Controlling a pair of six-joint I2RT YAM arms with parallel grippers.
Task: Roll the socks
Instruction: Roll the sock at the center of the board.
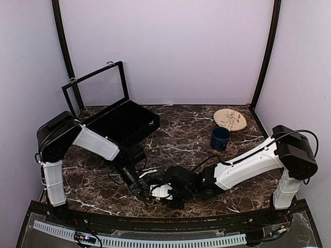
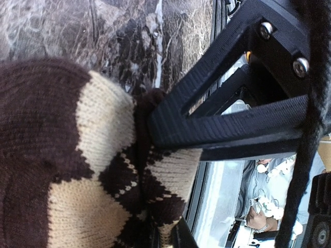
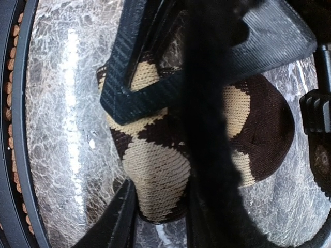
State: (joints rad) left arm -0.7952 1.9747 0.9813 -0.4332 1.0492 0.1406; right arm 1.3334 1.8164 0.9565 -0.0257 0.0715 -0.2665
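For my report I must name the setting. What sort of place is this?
Probably a robot test booth: plain lilac walls and black frame posts enclose a marble-patterned table, with the left arm and right arm bolted at its near edge.

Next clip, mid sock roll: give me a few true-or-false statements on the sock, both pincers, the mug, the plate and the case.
1. The left pincer is shut on the argyle sock. True.
2. The dark blue mug stands on the tan plate. False: it stands on the marble table, beside the plate.
3. The black case is closed. False: its lid is raised.
4. The argyle sock lies between the fingers of the right pincer. True.
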